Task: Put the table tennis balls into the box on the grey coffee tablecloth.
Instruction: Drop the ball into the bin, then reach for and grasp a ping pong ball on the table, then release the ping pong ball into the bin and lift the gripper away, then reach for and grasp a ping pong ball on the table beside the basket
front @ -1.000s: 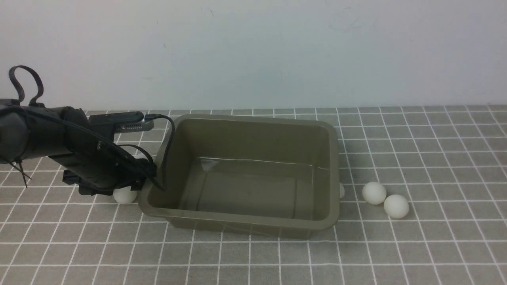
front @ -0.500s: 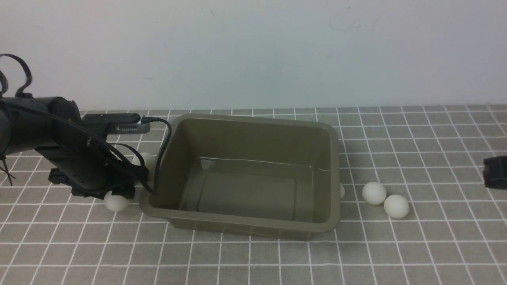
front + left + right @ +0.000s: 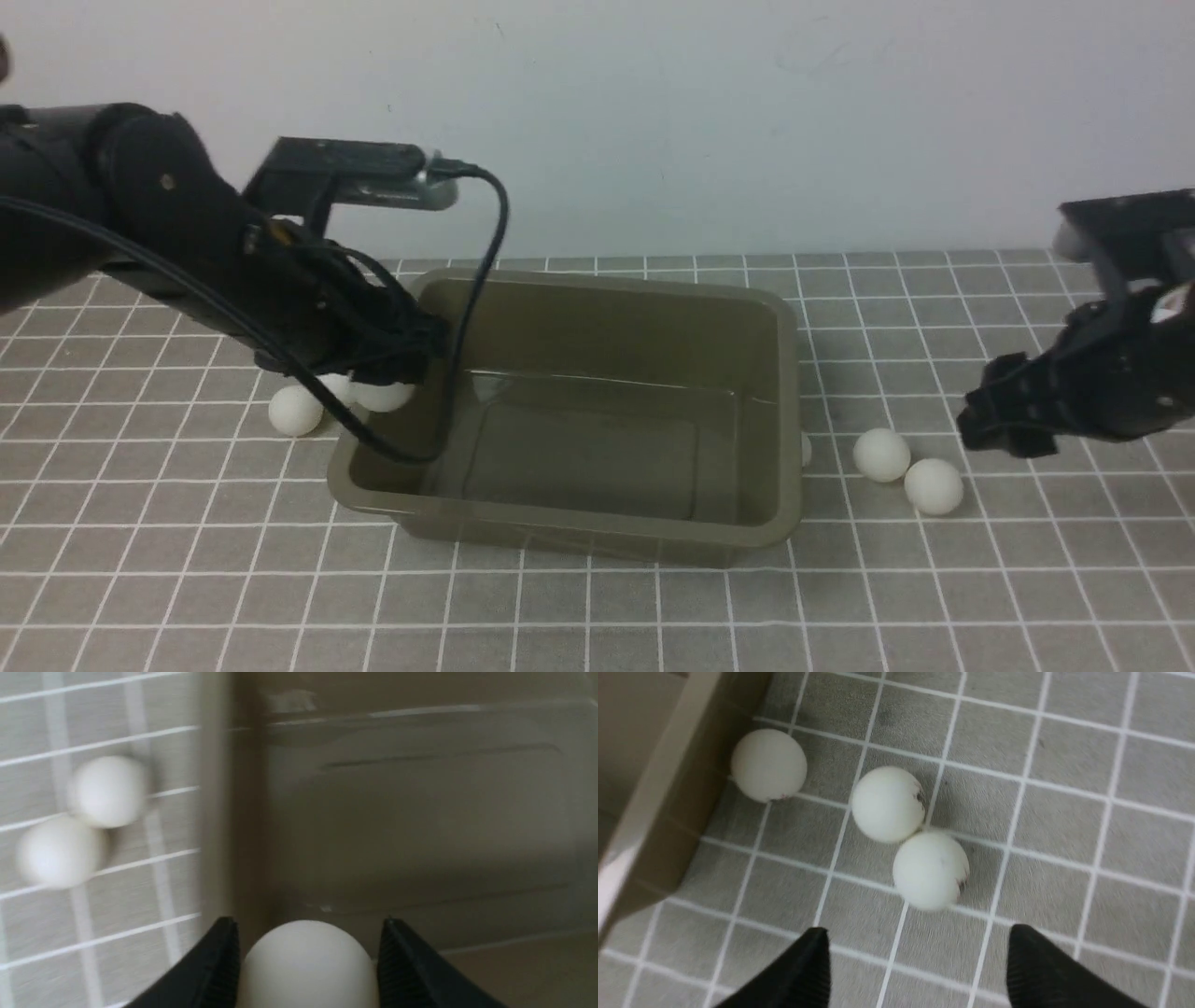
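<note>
While the left arm (image 3: pixel 140 215) reaches in from the left side of the front view, two table tennis balls lie on the grey coffee tablecloth (image 3: pixel 934 597), near the left wall of the box (image 3: pixel 560 539). The outer left ball (image 3: pixel 295 411) is fully seen, and the inner left ball (image 3: pixel 338 387) is partly hidden behind the arm. In the blurred left wrist view these two seem to touch each other, but I cannot be sure.

The left gripper (image 3: pixel 397 378) hovers over the left rim of the box. Its jaws are drawn in narrowly on the gripped ball (image 3: pixel 306 966), which is pressed between both black fingers, above the inside of the box and close to that wall. The box stands topless on the cloth, and its glossy floor reflects the light.

Just beside the right wall lies the near-wall ball (image 3: pixel 768 764), mostly hidden by the wall in the front view. Further right, the middle right ball (image 3: pixel 881 455) and the outer right ball (image 3: pixel 934 486) touch each other. The right gripper (image 3: pixel 1004 434) hangs above the cloth, to the right of this pair. Its jaws are spread wide with nothing between them, and in the right wrist view the pair lies just ahead of its fingertips (image 3: pixel 819 942).
</note>
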